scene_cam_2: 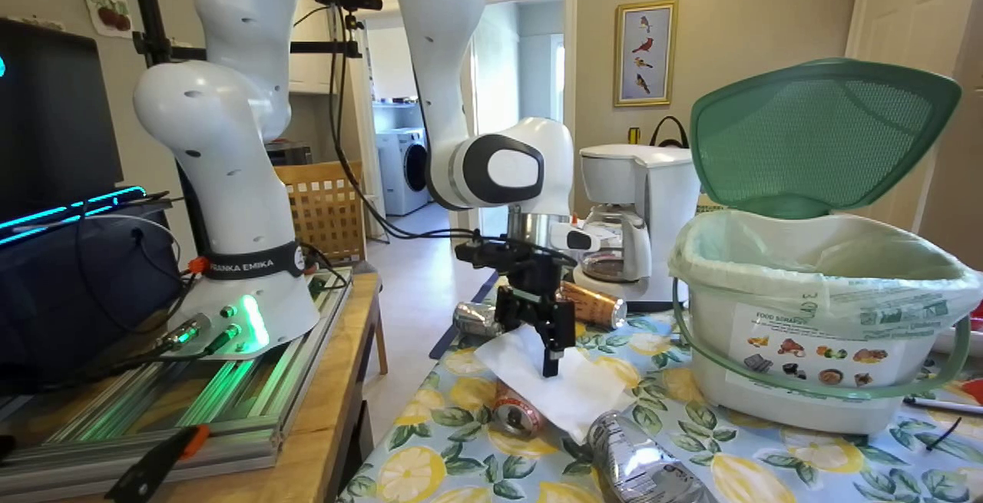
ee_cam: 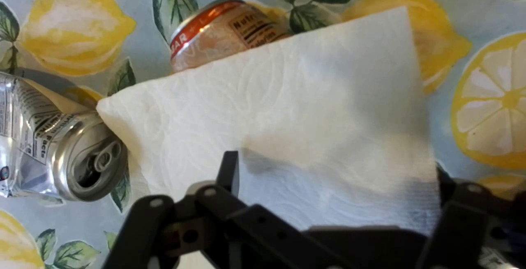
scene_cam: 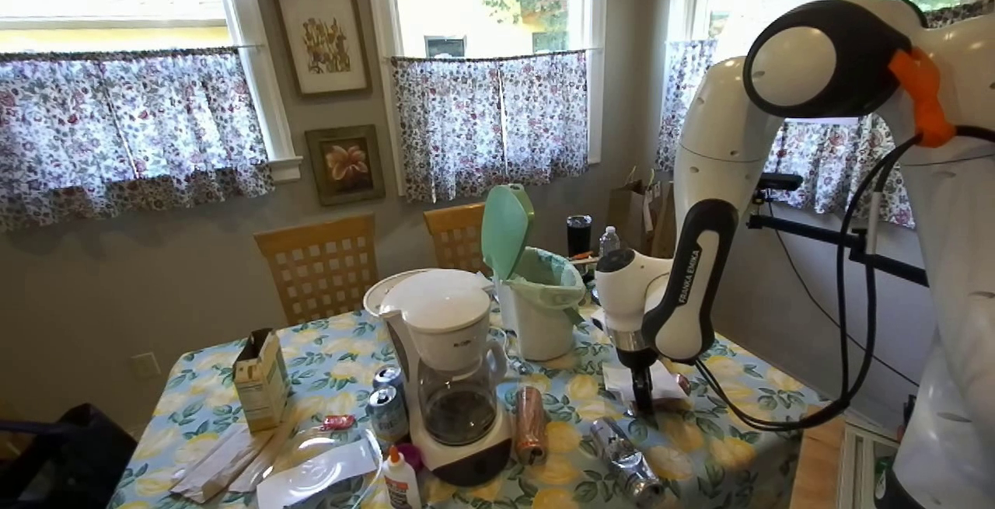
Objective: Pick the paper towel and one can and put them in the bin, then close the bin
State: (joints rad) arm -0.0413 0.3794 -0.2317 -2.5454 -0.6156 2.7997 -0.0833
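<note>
In an exterior view, "FRANKA EMIKA" climbs the dark arm cover (scene_cam: 692, 280) at right; "RANKA EMIKA" shows on the base collar (scene_cam_2: 265, 263) at left in an exterior view. At right, "FOOD SCRAPS" heads the label (scene_cam_2: 822, 349) on the bin (scene_cam_2: 714, 330), a sideways "3" its liner (scene_cam_2: 829, 280). In the wrist view, the silver can (ee_cam: 57, 141) at left reads "Nutrition Facts", the orange can (ee_cam: 222, 35) above "Nutri".

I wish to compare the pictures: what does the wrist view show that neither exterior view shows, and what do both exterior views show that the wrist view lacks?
Only the wrist view shows the pull tab of the dented silver can. Only the exterior views show the bin, its green lid raised, and the coffee maker. All views share the black gripper and the white paper towel.
</note>
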